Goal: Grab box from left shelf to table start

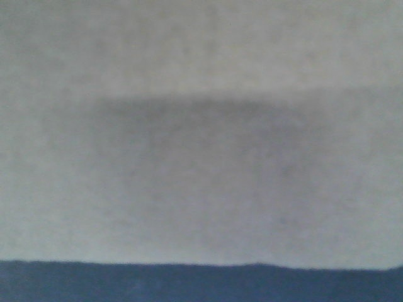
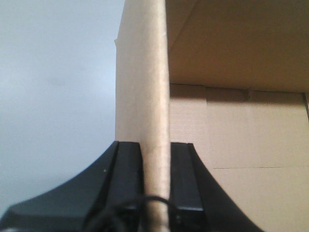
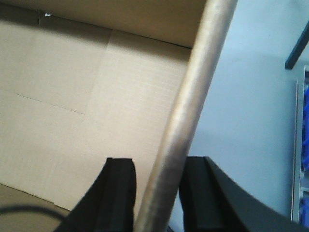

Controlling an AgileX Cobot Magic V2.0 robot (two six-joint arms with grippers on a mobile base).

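Two box [image 3: 72, 72] walls, within left hand [image 2: 155, 145], right hand [image 3: 159, 160].

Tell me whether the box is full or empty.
Empty, as far as visible: both wrist views look inside the open box and show only bare cardboard floor and walls. The rest is out of view.

No readable text anywhere, even on the box [image 2: 241, 135].

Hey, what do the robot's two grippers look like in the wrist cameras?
Both the left gripper and right gripper have matte black, flat-sided fingers that flare outward toward the base. A thin black cable loops near the left one's base.
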